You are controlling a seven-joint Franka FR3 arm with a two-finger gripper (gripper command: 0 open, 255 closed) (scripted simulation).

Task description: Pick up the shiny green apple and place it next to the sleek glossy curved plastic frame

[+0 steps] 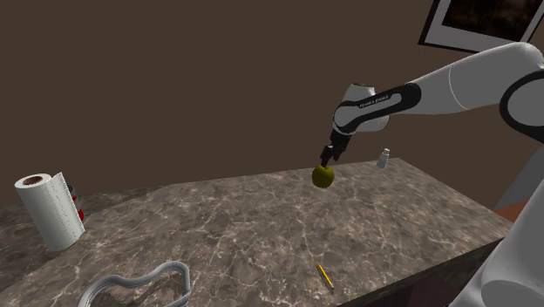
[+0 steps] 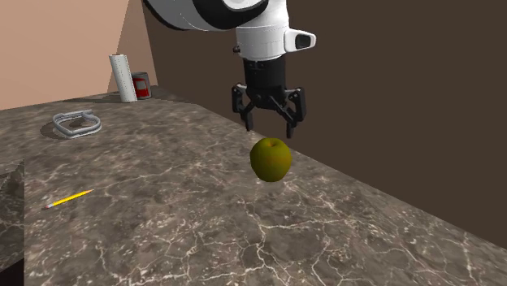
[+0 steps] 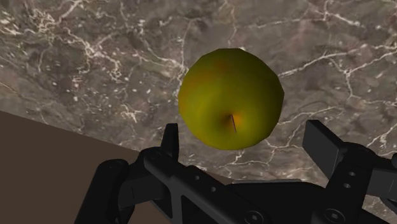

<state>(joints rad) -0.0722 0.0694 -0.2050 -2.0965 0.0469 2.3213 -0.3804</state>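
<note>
Our hand [image 2: 269, 127] hangs open, holding nothing, above the green apple [image 2: 270, 158] mid-frame. It looks round, hard, slippery; we should pinch its middle.

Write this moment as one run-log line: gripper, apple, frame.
gripper: open, directly above apple | apple: green, not clasped | frame: well apart from apple

place: home kitchen — marble countertop [image 1: 261, 228] | paper-towel roll [image 1: 51, 209] | small shaker [image 1: 383, 158] | framed picture [image 1: 488, 22] on brown wall [image 1: 218, 87]
</note>
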